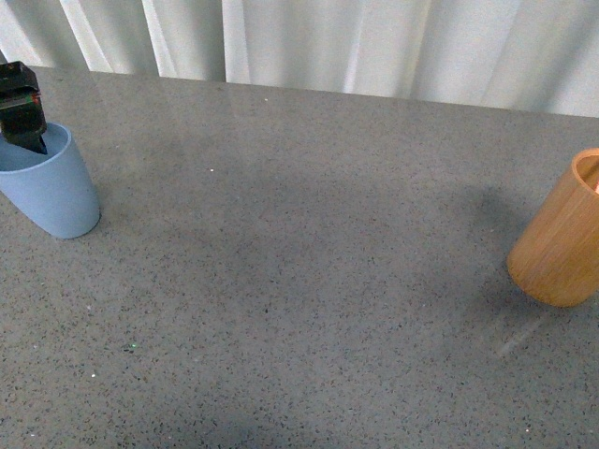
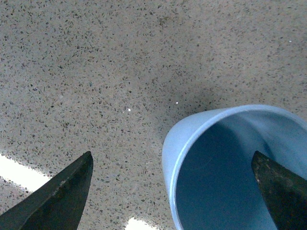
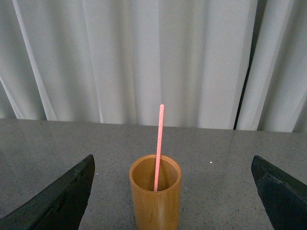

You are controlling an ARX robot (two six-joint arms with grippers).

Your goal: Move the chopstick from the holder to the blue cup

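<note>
While the front view crops the holder (image 1: 560, 234) at its edge, the right wrist view shows one pink chopstick (image 3: 158, 143) standing inside it. One blue cup (image 1: 51, 192) seems empty, though its bottom is partly hidden. The left gripper (image 2: 171, 158) straddles the cup's rim, spread wide, holding nothing. The right gripper (image 3: 172, 160) faces the holder, equally wide and bare.

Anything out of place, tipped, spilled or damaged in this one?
Nothing is spilled or broken. One oddity: the open left gripper straddles the wall of the blue cup, one finger inside and one outside, as if to grip the cup itself. The chopstick stands in the holder, untouched.
</note>
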